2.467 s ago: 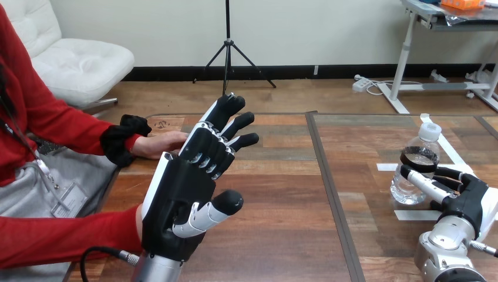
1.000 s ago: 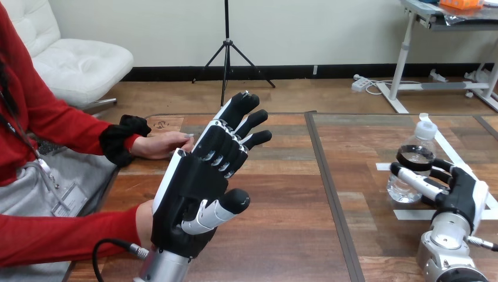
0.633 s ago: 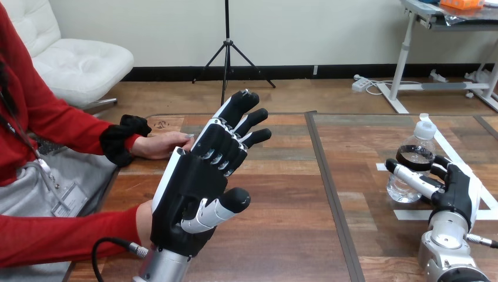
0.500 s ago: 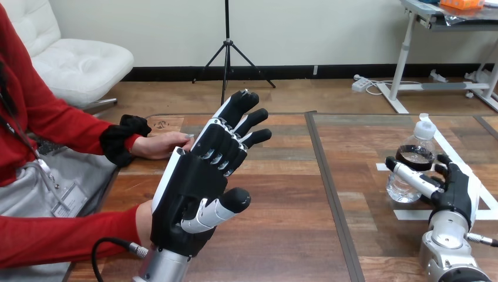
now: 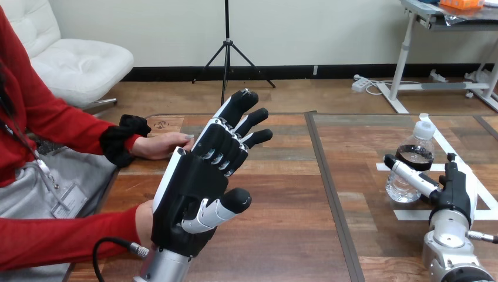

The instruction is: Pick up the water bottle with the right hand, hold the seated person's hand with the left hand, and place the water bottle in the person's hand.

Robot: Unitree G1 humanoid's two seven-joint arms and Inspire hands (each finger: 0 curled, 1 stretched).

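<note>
The clear water bottle (image 5: 409, 170), white-capped with a dark label, stands upright on the table at the right. My right hand (image 5: 453, 191) is just right of it, turned edge-on. Its thumb reaches left across the bottle's lower front and its fingers point up, straight, beside the bottle. My left hand (image 5: 197, 185) is raised at centre left, palm toward me, fingers spread and straight, holding nothing. The person's hand (image 5: 163, 144) rests flat on the table's left edge, behind and left of my left hand, apart from it. A second red-sleeved arm (image 5: 64, 235) lies at the lower left.
White tape strips (image 5: 414, 214) mark the table around the bottle. A dark seam (image 5: 329, 188) runs front to back down the middle of the table (image 5: 282, 194).
My right hand has turned edge-on at the bottle and its fingers have straightened upward. The bottle sits slightly further left than 2.5 s ago. My left hand rose a little, then held still.
</note>
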